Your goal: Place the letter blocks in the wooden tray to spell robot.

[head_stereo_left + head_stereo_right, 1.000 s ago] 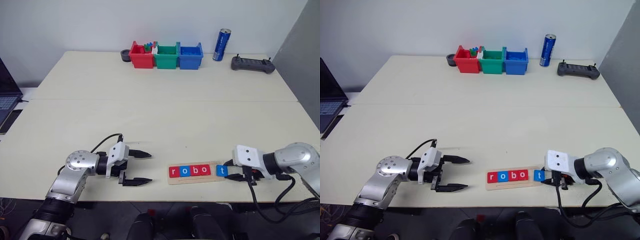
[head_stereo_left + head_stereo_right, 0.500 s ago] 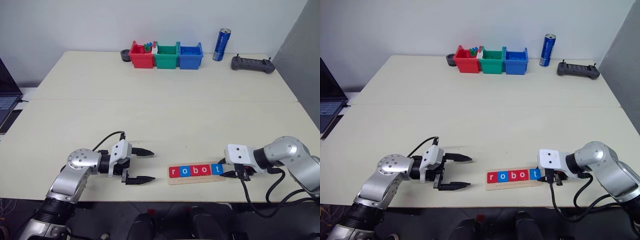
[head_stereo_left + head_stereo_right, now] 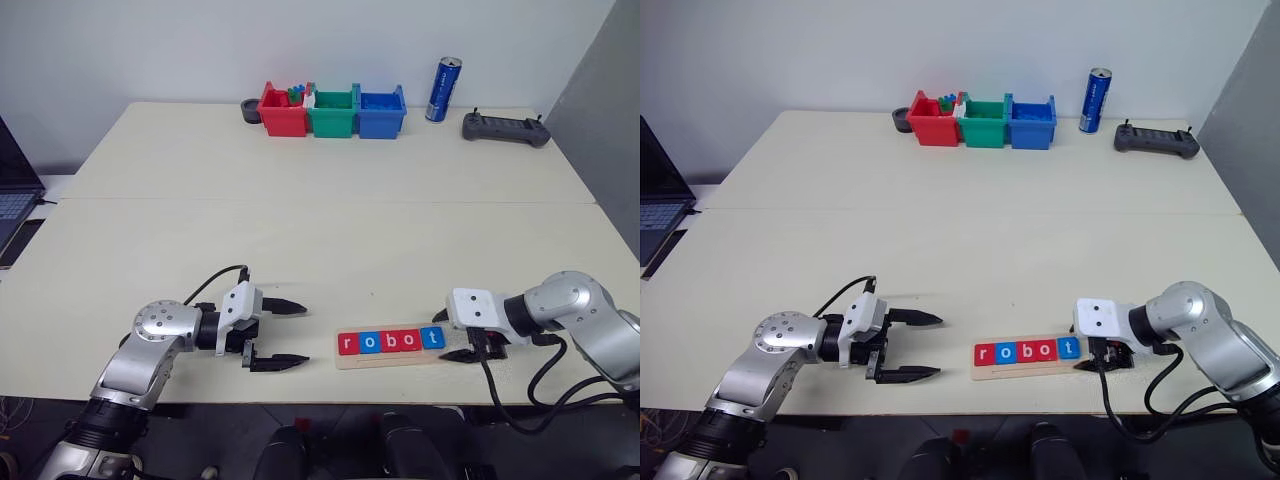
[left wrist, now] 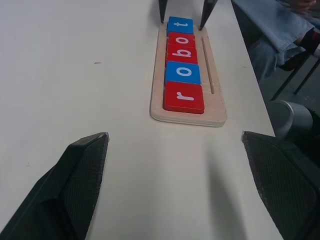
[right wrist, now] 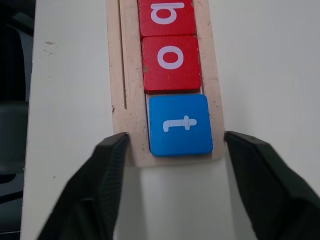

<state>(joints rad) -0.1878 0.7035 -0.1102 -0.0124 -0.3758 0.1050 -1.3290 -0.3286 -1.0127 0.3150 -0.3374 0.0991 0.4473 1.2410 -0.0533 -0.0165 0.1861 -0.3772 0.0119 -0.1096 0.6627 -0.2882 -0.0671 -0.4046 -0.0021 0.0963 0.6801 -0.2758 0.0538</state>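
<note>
Pale cream tabletop (image 3: 330,230) runs back to a white wall, with a red bin (image 3: 283,113), a green bin (image 3: 332,113) and a blue bin (image 3: 381,112) in a row at the far edge, a blue can (image 3: 443,89) and a dark controller (image 3: 505,128) beside them. Near the front edge lies the wooden tray (image 3: 392,358), and the five letter blocks (image 3: 390,341) sit in its slot in one row, reading r, o, b, o, t. The right gripper (image 5: 170,155) stands at the tray's end with its jaws spread wide, one finger on each side of the tray; the blue t block (image 5: 180,125) lies flat between them, free of both fingers. The left gripper (image 3: 285,333) hovers near the tray's r end, pointing at it, jaws wide and holding nothing.
</note>
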